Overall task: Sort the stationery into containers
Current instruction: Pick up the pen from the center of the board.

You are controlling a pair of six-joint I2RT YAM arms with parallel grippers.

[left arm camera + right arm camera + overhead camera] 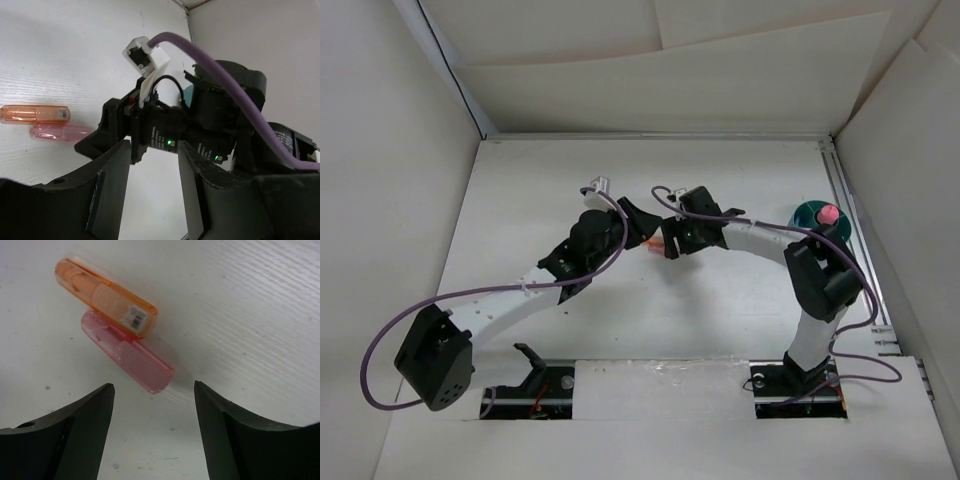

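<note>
Stationery lies just beyond my right gripper (153, 387), whose jaws are spread wide and empty. A pink translucent case (127, 352) is nearest, and an orange case (107, 295) touches its far side. Bare table (260, 305) runs open to the right of them. My left gripper (150, 150), partly open and holding nothing, faces the right one at close quarters. The overhead view shows the teal organizer (808, 212) well behind my right wrist, with a pink piece (827, 213) in it, beside the table's edge rail (850, 230).
</note>
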